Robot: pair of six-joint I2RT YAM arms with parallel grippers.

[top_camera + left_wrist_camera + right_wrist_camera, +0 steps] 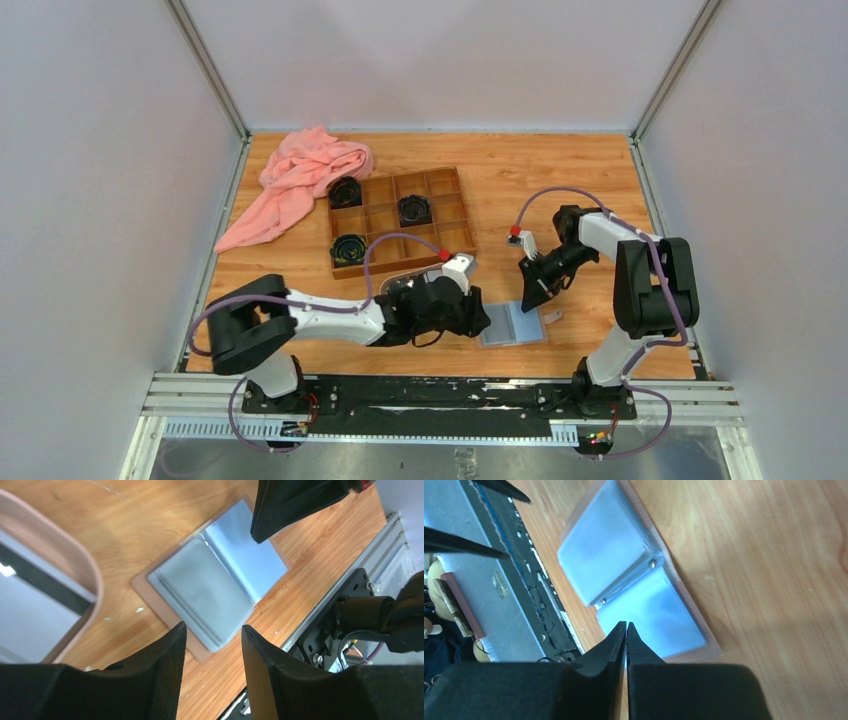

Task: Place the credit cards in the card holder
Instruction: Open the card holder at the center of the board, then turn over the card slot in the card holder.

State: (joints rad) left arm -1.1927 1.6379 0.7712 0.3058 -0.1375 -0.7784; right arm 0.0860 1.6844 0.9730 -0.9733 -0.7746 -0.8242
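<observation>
Left jaws part-open, empty, beside card holder; right jaws shut.

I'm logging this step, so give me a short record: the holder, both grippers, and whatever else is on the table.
holder: lying open, blue-grey pockets up, near the table's front edge
left gripper: open, empty, beside holder
right gripper: shut, tip over holder
other: box with black coils; pink cloth

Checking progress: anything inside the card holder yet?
The card holder lies open; its two top blue-grey sleeves show no card. The sleeves stacked underneath are covered, so I cannot tell there.
</observation>
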